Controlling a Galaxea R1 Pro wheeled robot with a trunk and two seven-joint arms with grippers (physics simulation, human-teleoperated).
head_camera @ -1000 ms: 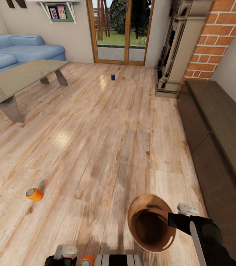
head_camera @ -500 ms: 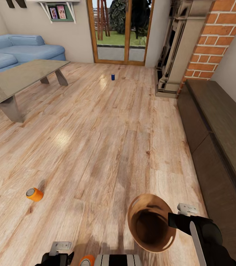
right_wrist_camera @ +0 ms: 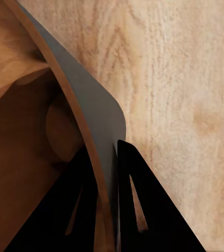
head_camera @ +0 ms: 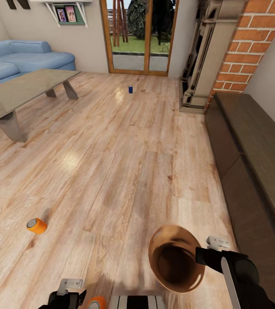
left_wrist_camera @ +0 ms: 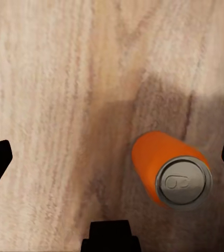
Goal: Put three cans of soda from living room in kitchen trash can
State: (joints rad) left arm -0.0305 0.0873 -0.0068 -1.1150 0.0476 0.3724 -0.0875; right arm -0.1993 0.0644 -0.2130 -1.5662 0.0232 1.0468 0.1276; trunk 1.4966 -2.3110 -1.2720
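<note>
Jaws apart on the left over an orange can, jaws clamped on the bin wall on the right.

Largest first: the floor (head_camera: 124,154) is spreading bare and smooth, so a nudged can is likely rolling off. The trash can (head_camera: 176,257), lower right of the head frame, is hanging from the right gripper (right_wrist_camera: 107,157), which is pinching its thin wall; that one-sided hold risks tilting or slipping. The left gripper (left_wrist_camera: 112,152) is hovering wide over the nearest orange can (left_wrist_camera: 169,170), which is standing off-centre toward one fingertip, so closing may knock it away. Another orange can (head_camera: 36,225) is standing at lower left, and the blue can (head_camera: 130,89) is standing far off near the glass doors (head_camera: 139,36).
</note>
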